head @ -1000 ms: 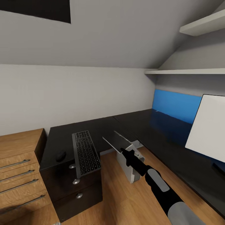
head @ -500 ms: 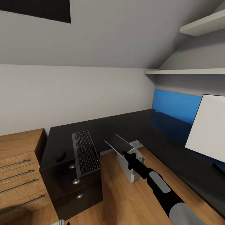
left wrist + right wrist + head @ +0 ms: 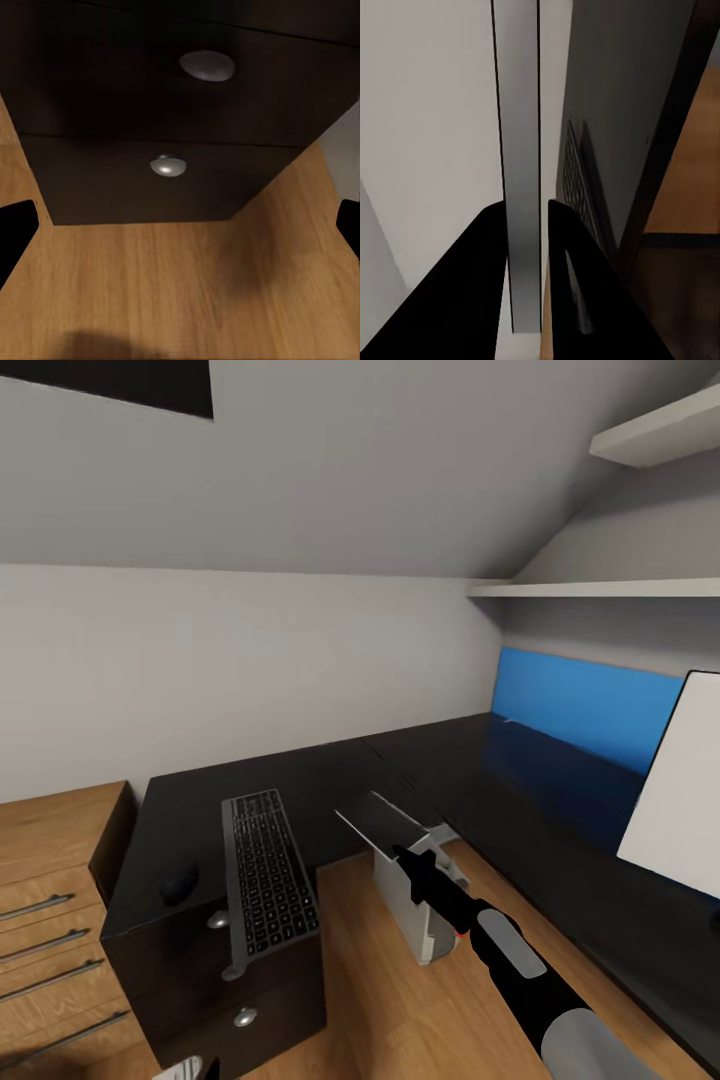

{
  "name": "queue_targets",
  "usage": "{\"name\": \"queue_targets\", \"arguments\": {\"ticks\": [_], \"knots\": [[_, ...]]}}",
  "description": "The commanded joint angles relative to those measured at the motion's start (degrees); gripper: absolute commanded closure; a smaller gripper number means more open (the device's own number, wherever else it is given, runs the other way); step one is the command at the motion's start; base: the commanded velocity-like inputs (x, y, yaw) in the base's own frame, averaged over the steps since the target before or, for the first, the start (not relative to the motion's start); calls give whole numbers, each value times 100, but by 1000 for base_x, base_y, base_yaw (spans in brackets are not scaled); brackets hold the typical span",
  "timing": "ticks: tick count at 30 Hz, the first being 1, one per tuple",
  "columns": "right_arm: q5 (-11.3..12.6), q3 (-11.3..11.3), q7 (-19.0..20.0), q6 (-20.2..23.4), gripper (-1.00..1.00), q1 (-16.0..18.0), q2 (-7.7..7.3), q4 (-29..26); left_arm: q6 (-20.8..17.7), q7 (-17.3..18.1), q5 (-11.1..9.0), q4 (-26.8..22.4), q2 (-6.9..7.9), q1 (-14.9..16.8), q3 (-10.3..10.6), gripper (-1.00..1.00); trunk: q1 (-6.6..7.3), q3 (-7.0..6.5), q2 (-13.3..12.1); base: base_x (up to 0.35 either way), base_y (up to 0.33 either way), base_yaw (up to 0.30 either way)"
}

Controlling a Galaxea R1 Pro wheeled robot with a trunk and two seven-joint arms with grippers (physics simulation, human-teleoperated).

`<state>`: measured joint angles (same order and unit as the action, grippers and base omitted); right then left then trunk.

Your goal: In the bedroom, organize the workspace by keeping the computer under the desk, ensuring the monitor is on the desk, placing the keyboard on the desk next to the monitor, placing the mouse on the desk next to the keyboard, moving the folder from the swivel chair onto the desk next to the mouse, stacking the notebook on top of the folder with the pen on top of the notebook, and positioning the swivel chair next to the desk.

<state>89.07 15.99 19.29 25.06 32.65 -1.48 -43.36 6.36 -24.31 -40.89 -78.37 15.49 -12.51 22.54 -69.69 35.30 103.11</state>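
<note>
computer (image 3: 405,895): light-grey box on the wood floor, at the inner corner of the desk, just off its edge; grey folder held tilted above it, the box upright.
right gripper (image 3: 400,854): black fingers closed narrow on the edge of that folder; in the wrist view a thin grey slab (image 3: 520,172) sits clamped betw. both fingers (image 3: 480,285).
left gripper (image 3: 180,232): spread wide, nothing betw. the tips; faces the black drawer unit (image 3: 150,112) w/ two round silver knobs, low over the floor.
desk (image 3: 420,760): glossy black, L-shaped, runs along the back wall & down the right side.
keyboard (image 3: 263,875): grey w/ dark keys, on the left desk end above the drawers, front end hangs past the edge.
mouse (image 3: 179,882): small, dark, just left of keyboard, on desk.
monitor (image 3: 675,780): white back facing us, far right, on desk.
wall panel (image 3: 585,705): bright blue, upright against the wall at desk's far right.
oak drawers (image 3: 50,900): far left, touching desk end.
shelves (image 3: 600,588): pale, on right wall above desk.
</note>
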Motion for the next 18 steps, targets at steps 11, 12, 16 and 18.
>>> {"name": "queue_targets", "arguments": {"ticks": [11, 12, 16, 18], "knots": [[53, 25, 28, 7, 100, -8, 3, 28, 181, -27, -68, 5, 7, 3, 14, -100, -3, 5, 2, 155, 0, 0], [54, 27, 28, 7, 100, -9, 4, 28, 181, -26, -68, 5, 7, 3, 14, -100, -3, 5, 2, 232, 0, 0], [52, 34, 23, 7, 100, -12, 13, 29, 181, -24, -68, 5, 7, 3, 14, -100, -3, 5, 2, 100, 0, 0], [51, 35, 13, 6, 100, -13, 15, 29, 181, -23, -66, 5, 7, 3, 14, -100, -3, 5, 2, 30, 0, 0]]}}
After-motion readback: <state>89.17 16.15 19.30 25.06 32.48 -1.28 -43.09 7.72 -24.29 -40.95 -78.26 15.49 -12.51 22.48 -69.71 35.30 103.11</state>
